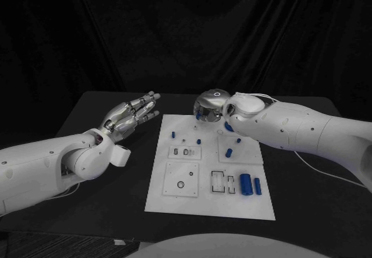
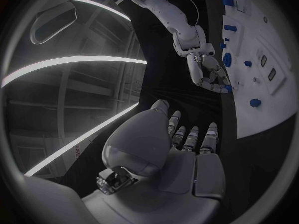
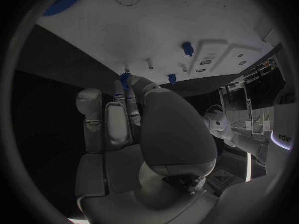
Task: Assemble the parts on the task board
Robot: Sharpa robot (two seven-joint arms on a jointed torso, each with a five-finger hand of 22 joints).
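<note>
The white task board (image 1: 209,207) lies in the middle of the black table. My right hand (image 1: 209,105) hangs over the board's far edge with its fingers pointing down. Its fingertips pinch a small blue toothed part (image 3: 126,79), also seen from the left wrist as the small blue part (image 2: 228,88). My left hand (image 1: 131,115) floats above the table to the left of the board, fingers stretched out and apart, holding nothing. Two blue cylinders (image 1: 247,184) lie side by side near the board's right front. Small blue pegs (image 1: 199,141) stand in the far half.
A larger blue gear (image 3: 65,0) sits on the board (image 3: 124,30) close to my right arm. Another blue piece (image 1: 231,152) lies mid-right. White insert plates with slots (image 1: 181,152) and holes (image 1: 182,179) occupy the left half. Bare black table surrounds the board.
</note>
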